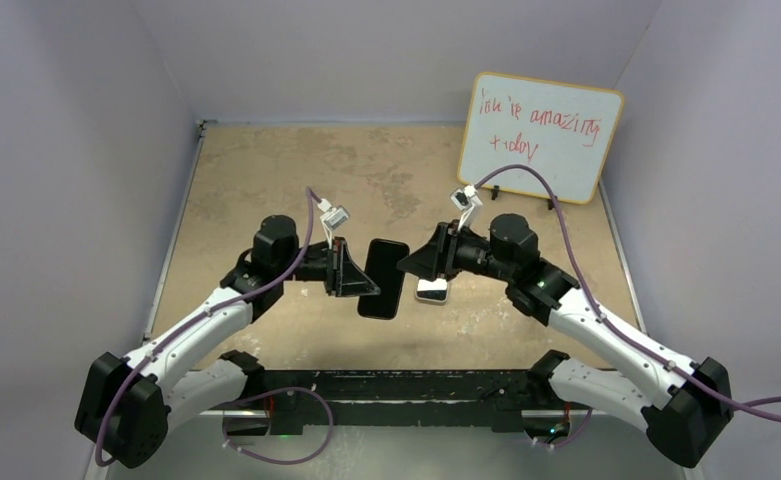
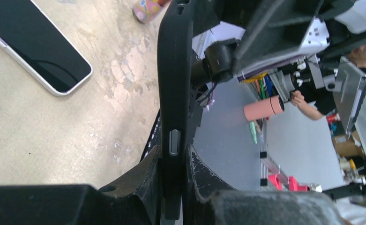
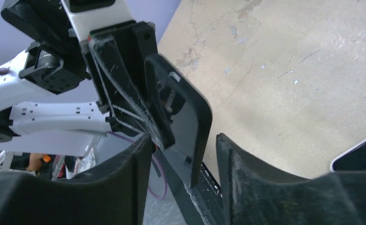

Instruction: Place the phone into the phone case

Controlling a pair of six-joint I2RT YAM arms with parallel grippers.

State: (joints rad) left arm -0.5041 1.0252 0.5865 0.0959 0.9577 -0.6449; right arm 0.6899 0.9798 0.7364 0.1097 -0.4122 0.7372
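Left pincer is clamped on the black phone case and holds it on edge above the worktop. In the left wrist view its fingers press on either side of the case's rim, just below the side button. Right pincer stands wide. Its two fingers flank the case's free lower corner, and no contact shows. The phone is already in the case; another phone lies flat on the worktop, dark face up, just under the right pincer and apart from the case.

The step in hand looks like a second grip on the case, to steady or turn it. To do this well, the right pincer should close on the rim and press the phone home. The left should hold firm until the right has a sure hold, since the case is probably soft and would flex or twist if pinched near a corner.

The worktop is tan and mottled, with pale scuffs. Plain lavender walls close it in, and a whiteboard with red handwriting leans at the far right.
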